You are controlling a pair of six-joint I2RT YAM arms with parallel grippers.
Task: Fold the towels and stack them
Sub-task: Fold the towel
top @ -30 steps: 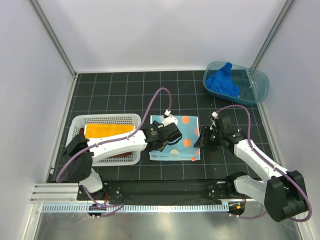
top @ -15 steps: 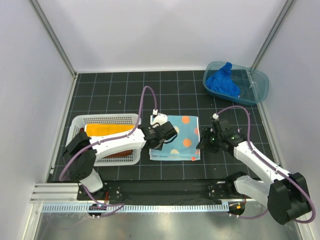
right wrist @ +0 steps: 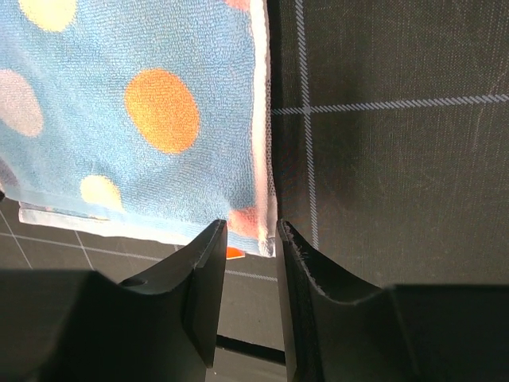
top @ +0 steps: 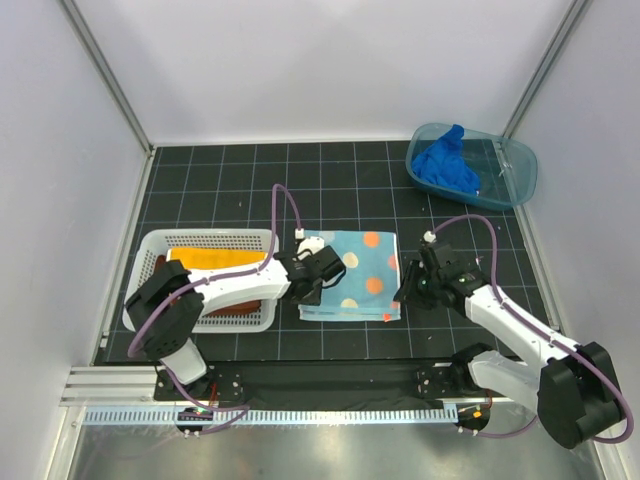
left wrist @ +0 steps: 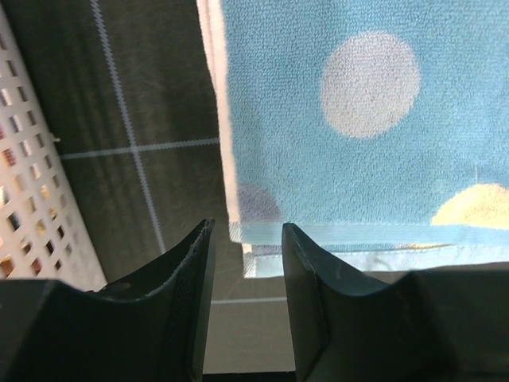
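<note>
Downward has gone the left gripper [left wrist: 246,232], now over the basket-side edge of the folded spotted towel [top: 368,278]; the right gripper [right wrist: 249,231] has edged onto the opposite edge. Both jaws stand narrowly parted, a grip not evident. That towel lies flat on the black mat [top: 330,190] beside the white basket [top: 150,245]

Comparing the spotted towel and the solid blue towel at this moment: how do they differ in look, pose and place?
The spotted towel is light blue with orange and pale dots; the solid blue towel is plain royal blue.
The spotted towel lies folded into a flat rectangle; the solid blue towel is a crumpled heap.
The spotted towel rests on the black grid mat; the solid blue towel sits in the plastic tub at the far right.
Both are soft cloths in blue tones.
</note>
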